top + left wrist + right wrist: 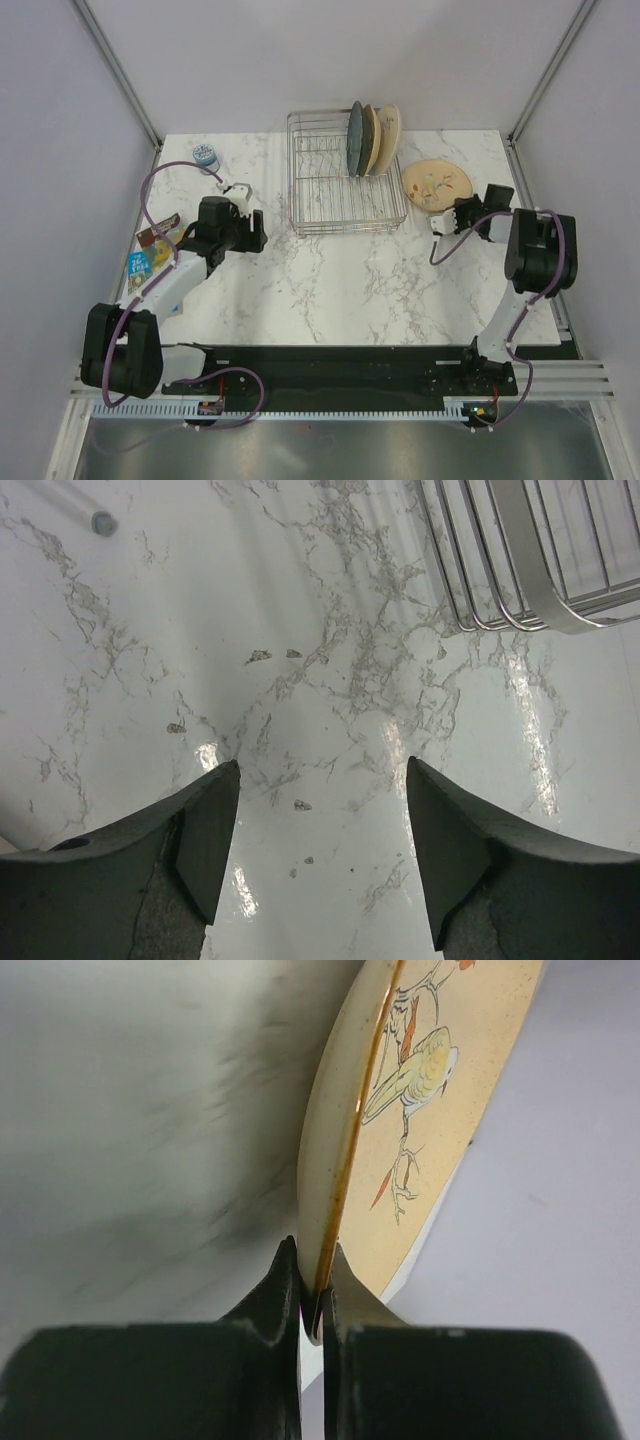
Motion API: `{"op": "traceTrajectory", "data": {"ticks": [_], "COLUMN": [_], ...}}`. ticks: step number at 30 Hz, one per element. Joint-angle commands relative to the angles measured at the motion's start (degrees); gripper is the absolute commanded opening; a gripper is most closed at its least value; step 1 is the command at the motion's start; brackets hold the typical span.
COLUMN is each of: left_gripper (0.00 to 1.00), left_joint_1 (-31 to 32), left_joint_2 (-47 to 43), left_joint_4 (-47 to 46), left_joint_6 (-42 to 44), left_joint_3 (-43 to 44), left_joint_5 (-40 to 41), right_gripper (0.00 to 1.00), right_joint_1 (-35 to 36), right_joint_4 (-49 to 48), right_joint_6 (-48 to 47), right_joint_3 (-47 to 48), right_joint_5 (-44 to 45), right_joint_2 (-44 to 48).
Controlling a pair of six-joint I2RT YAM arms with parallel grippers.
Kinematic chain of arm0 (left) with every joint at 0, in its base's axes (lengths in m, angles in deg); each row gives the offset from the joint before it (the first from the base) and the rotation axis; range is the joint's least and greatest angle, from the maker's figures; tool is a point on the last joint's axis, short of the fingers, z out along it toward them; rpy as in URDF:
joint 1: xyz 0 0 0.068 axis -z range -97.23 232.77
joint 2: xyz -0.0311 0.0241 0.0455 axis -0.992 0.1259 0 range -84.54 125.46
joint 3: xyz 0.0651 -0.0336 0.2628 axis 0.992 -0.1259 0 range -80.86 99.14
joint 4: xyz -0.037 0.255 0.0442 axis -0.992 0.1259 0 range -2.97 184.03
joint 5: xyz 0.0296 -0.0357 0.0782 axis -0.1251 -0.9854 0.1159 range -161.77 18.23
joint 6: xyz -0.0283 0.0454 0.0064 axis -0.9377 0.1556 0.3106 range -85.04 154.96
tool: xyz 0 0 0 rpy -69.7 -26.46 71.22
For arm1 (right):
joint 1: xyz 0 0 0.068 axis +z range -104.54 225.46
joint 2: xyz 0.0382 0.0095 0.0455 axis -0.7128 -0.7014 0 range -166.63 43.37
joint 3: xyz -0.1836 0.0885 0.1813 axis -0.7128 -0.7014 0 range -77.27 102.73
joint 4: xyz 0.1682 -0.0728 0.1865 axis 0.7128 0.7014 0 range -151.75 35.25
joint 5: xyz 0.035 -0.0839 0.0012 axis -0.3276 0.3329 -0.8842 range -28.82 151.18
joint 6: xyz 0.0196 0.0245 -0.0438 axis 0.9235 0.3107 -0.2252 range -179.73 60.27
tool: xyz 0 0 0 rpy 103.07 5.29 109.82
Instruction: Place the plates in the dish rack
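Top external view: the dish rack of silver wire sits at the far middle of the marble table. Four plates stand on edge in its right end: a dark teal plate, a dark plate, a tan plate and a cream plate. A fifth, the cream-tan plate, lies on the table just right of the rack. The right pincer meets its near rim.

Right wrist view shows that pincer closed tight on the gilt rim of the cream-tan plate, one finger on each face. The plate's face bears a painted bird on a branch.

Left wrist view has the left pincer spread wide and holding nothing, over bare marble, with a rack corner at upper right. From above, it hangs left of the rack. A small blue tub and some packets lie along the left edge.
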Motion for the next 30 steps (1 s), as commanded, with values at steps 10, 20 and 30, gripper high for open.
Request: {"op": "traceTrajectory", "data": {"ticks": [10, 20, 30], "left_gripper": [0.81, 0.79, 0.73], "left_joint_1": [-0.3, -0.3, 0.1], "left_joint_2": [-10.2, -11.4, -4.1], "left_joint_4": [0.6, 7.1, 3.1], "left_joint_6": [-12.8, -17.6, -36.2], "left_joint_3": [-0.7, -0.1, -11.4], "left_joint_5": [-5.1, -9.4, -35.1], "right_gripper": [0.00, 0.00, 0.00], "right_joint_1": [-10.3, 8.5, 29.1], "right_joint_4": [62.6, 66.0, 40.2], "right_joint_6": [-34.9, -37.6, -37.6], "right_joint_3": [-25.4, -40.0, -56.5], "right_joint_5": [-4.0, -15.2, -14.0], "right_joint_2": [52.1, 74.8, 72.1]}}
